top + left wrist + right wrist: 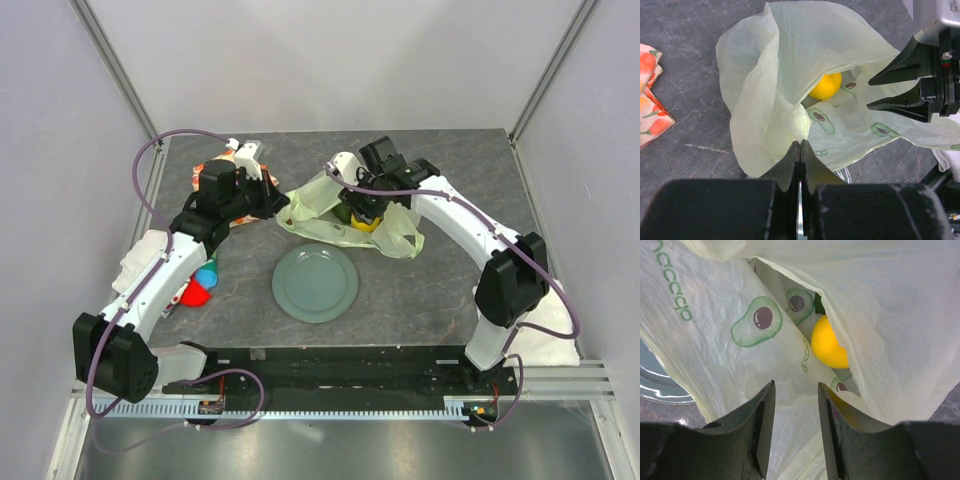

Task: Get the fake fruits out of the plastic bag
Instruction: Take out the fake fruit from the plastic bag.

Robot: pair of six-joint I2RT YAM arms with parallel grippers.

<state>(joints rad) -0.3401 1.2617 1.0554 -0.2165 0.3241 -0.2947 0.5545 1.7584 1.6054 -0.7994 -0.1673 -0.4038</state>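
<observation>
Plastic bag (715, 355) folds around orange (829, 344)

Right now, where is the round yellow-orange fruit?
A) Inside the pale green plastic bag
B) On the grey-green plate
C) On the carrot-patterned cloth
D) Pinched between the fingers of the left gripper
A: the round yellow-orange fruit sits inside the pale green plastic bag and shows through the bag's open mouth in both wrist views.

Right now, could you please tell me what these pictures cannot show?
- Fruits besides the orange: hidden by the plastic bag, all views.
- Whether the shut left gripper pinches bag film: left wrist view, too thin to tell.
- Red and blue toys: top view, partly covered by the left arm.
</observation>
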